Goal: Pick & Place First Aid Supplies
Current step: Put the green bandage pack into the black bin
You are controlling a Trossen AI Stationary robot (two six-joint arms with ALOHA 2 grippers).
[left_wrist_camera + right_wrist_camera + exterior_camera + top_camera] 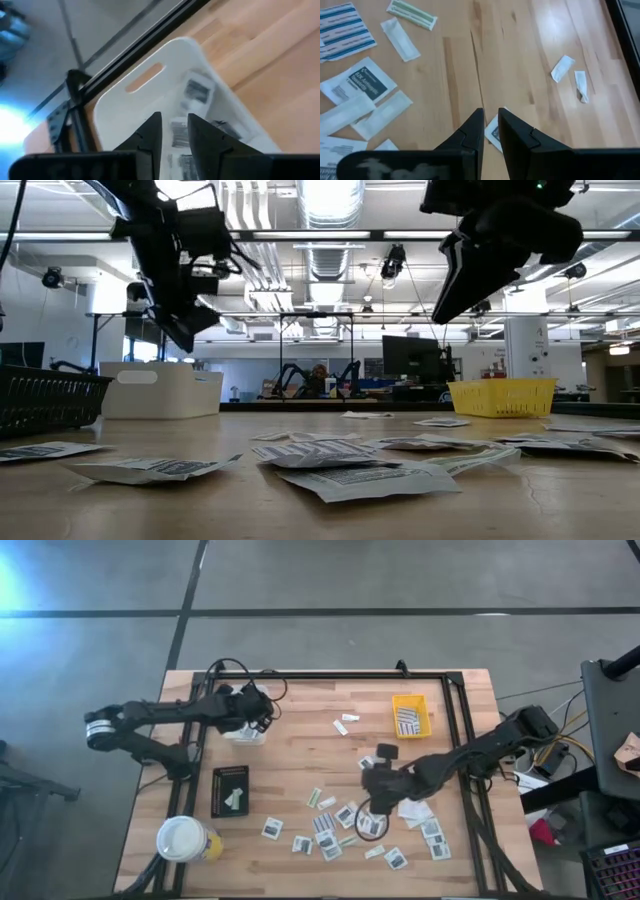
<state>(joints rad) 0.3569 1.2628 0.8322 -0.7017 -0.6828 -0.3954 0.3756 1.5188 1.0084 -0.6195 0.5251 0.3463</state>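
Left gripper [174,131]: above the white tray [245,730], jaws parted, nothing between them.
White tray: holds printed packets [196,92].
Right gripper [490,125]: over scattered first aid supplies [345,815], fingers narrowly apart, gripping nothing.

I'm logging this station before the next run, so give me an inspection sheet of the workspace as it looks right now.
Surface: wooden table, black frame along its edges.
Job's things: packets scattered over the near middle and right; two small white pieces near the yellow tray; some packets already in the white tray and the black tray.
Clutter: yellow cup with white lid at the near left corner.
Grippers: left gripper above the white tray, fingers slightly apart, nothing between them; right gripper above the packets, fingers narrowly apart, holding nothing.
Cables: loops at the left arm's wrist, more off the right edge.
Surroundings: grey floor; workshop with monitors beyond the table.
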